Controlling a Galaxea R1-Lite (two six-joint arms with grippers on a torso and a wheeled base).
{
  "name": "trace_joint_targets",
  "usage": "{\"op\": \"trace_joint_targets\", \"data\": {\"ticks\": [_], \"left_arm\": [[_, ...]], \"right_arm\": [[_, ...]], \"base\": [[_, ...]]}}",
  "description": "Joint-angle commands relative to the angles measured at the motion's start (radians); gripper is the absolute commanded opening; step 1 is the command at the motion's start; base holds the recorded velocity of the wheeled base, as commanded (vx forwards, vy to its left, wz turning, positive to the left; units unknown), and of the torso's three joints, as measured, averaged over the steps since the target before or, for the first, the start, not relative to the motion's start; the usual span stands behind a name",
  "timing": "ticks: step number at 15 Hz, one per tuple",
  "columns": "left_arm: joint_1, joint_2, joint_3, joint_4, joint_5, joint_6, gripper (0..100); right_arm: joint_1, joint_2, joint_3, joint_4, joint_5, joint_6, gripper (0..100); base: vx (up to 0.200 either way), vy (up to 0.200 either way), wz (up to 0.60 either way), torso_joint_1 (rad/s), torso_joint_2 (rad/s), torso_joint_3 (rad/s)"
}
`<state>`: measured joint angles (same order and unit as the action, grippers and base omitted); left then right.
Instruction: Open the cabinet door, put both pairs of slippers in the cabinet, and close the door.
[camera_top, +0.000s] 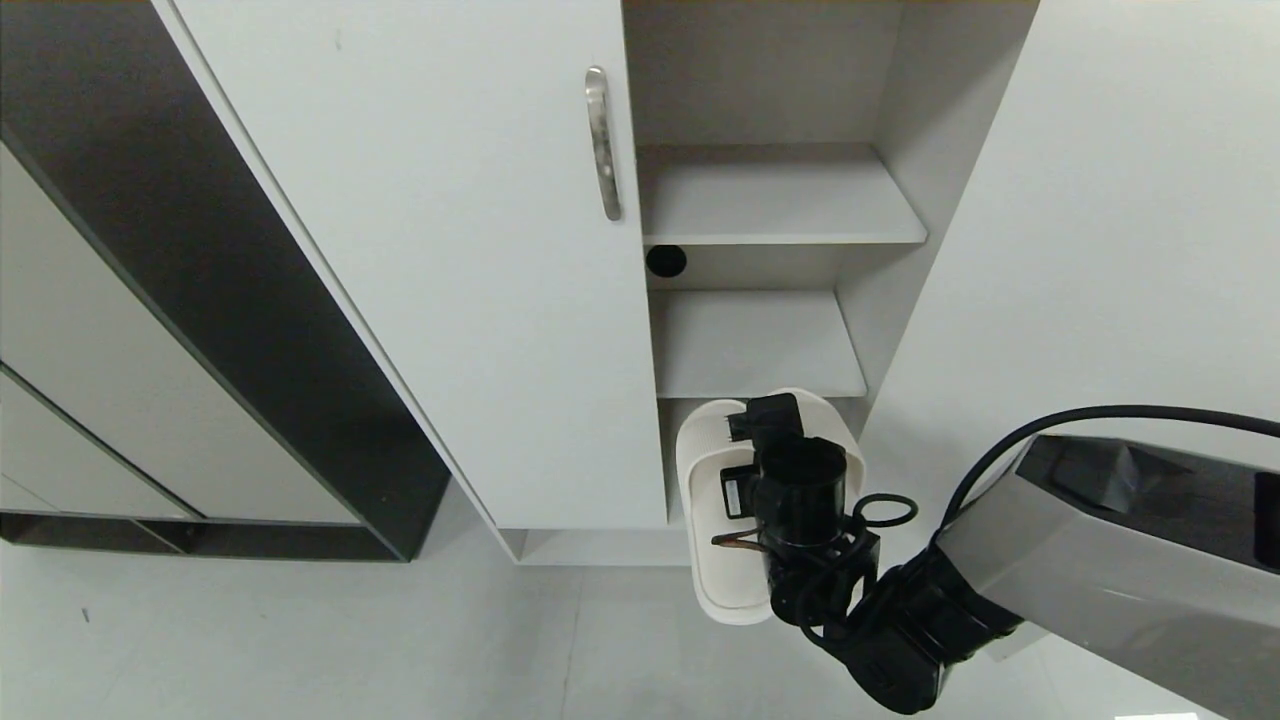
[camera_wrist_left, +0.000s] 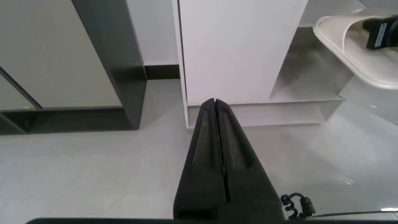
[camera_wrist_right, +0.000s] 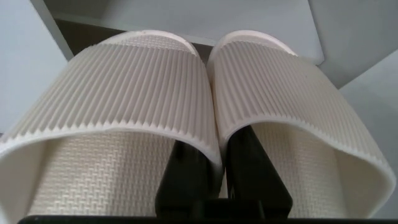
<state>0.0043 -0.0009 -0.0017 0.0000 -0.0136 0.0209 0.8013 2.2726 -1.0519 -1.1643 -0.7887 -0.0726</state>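
My right gripper (camera_top: 770, 445) is shut on a pair of white ribbed slippers (camera_top: 708, 520), held side by side in front of the cabinet. In the right wrist view its black fingers (camera_wrist_right: 186, 177) reach under the two straps and pinch the slippers (camera_wrist_right: 143, 87) together where they meet. The toes point into the cabinet, in front of the lower shelf's edge. The pair hangs above the floor, as the slippers (camera_wrist_left: 348, 43) show in the left wrist view. My left gripper (camera_wrist_left: 214, 104) is shut and empty, high above the floor in front of the cabinet's closed door.
The right cabinet door (camera_top: 1100, 200) stands swung open; the left door with its metal handle (camera_top: 603, 143) is closed. An upper shelf (camera_top: 775, 195) is bare. A dark panel (camera_top: 200, 260) stands to the left. Grey floor (camera_top: 300, 640) lies in front.
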Motion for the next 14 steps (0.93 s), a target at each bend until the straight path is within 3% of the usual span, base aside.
{"op": "trace_joint_targets", "data": {"ticks": [1,10,14], "left_arm": [[0.0,0.001,0.0,0.0,0.0,-0.001,0],[0.0,0.001,0.0,0.0,0.001,-0.002,0],[0.0,0.001,0.0,0.0,0.001,-0.004,0]], "right_arm": [[-0.001,0.002,-0.011,0.0,-0.001,-0.001,0],[-0.007,0.018,-0.003,-0.012,0.0,0.0,0],[-0.025,0.05,-0.017,-0.071,0.006,-0.001,0]], "base": [[0.2,0.0,0.0,0.002,0.01,0.002],[0.2,0.0,0.0,0.002,0.0,0.0],[0.0,0.0,0.0,0.0,0.0,0.0]]}}
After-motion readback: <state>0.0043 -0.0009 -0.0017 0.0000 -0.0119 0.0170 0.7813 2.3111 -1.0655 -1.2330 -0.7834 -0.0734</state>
